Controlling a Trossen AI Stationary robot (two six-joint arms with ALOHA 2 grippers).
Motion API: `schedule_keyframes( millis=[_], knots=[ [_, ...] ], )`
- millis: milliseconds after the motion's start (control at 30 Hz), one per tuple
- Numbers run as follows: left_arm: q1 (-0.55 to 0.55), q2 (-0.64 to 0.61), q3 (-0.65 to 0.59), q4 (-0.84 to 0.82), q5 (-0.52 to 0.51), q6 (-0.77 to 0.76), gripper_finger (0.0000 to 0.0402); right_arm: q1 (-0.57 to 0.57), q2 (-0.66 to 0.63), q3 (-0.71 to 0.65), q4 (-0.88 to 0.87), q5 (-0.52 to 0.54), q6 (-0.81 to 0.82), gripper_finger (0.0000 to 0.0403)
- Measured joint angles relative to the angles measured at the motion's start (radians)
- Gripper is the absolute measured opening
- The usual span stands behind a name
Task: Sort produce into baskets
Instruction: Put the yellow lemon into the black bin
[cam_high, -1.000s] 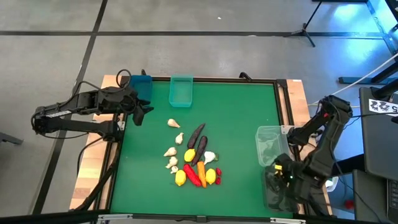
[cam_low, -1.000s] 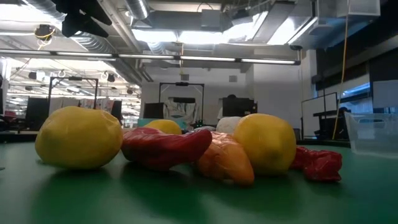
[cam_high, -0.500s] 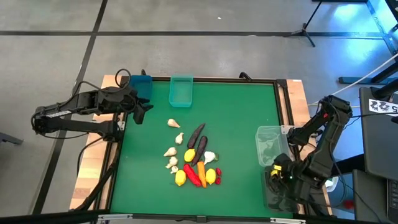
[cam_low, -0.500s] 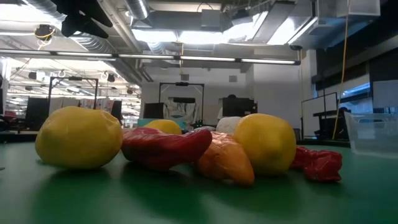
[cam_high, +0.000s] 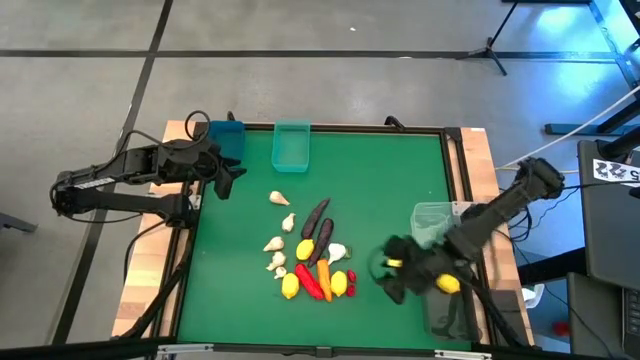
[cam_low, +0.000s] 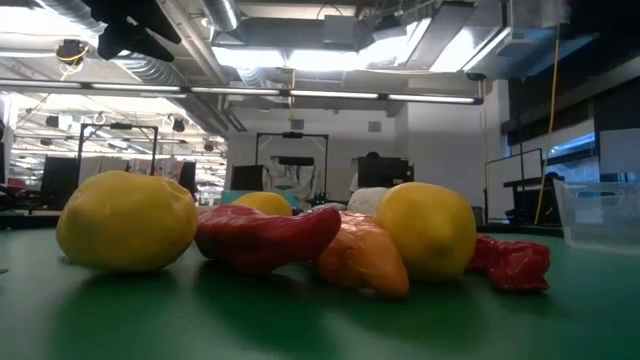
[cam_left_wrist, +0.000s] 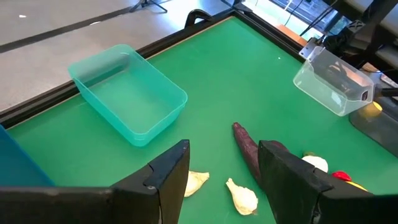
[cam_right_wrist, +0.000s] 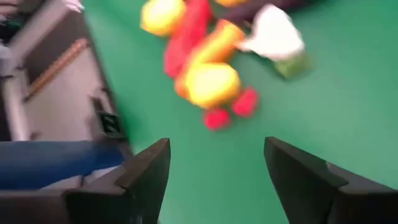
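Observation:
The produce (cam_high: 312, 258) lies in a heap on the green mat, near the front middle: lemons (cam_low: 125, 220), red chilies (cam_low: 265, 235), a carrot (cam_low: 365, 255), eggplants (cam_left_wrist: 249, 149) and garlic bulbs (cam_left_wrist: 241, 196). My right gripper (cam_high: 384, 277) is moving, open, just right of the heap, and its wrist view shows a lemon (cam_right_wrist: 211, 84) and a chili (cam_right_wrist: 189, 37) ahead of the bare fingers. My left gripper (cam_high: 228, 176) waits open at the far left, close to the blue basket (cam_high: 228, 135) and the teal basket (cam_high: 291, 146).
The clear basket (cam_high: 433, 228) stands at the right edge, under my right arm, with the dark grey basket (cam_high: 450, 315) nearer the front; a yellow piece (cam_high: 447, 285) shows there. Bare green mat (cam_high: 380, 180) spans the far middle.
My right gripper has swung from above the dark grey basket at the front right toward the table's left, still moving as it nears the produce heap, and its wrist has rolled on the way. The produce and my left arm have kept still.

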Motion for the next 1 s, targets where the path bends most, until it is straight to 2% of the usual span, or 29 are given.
schedule_keyframes(
  millis=[167, 300, 500, 633, 833, 1000],
  knots=[
    [0.000, 0.000, 0.000, 0.000, 0.000, -0.026, 0.0185, -0.137, 0.090, 0.000, 0.168, -0.172, -0.066, 0.0260],
    [0.000, 0.000, 0.000, -0.006, 0.000, 0.001, 0.0185, -0.159, 0.187, 0.000, 0.253, -0.189, -0.053, 0.0260],
    [0.000, 0.000, 0.000, -0.082, 0.000, 0.004, 0.0185, -0.159, 0.340, 0.060, 0.287, -0.210, 0.119, 0.0260],
    [0.000, 0.000, 0.000, -0.128, 0.000, 0.005, 0.0185, -0.171, 0.415, 0.138, 0.268, -0.212, 0.176, 0.0260],
    [0.000, 0.000, 0.000, -0.129, 0.000, 0.032, 0.0185, -0.185, 0.498, 0.264, 0.055, -0.210, 0.235, 0.0260],
    [0.000, 0.000, 0.000, -0.128, 0.001, 0.054, 0.0185, -0.183, 0.539, 0.314, -0.003, -0.203, 0.318, 0.0260]
  ],
)
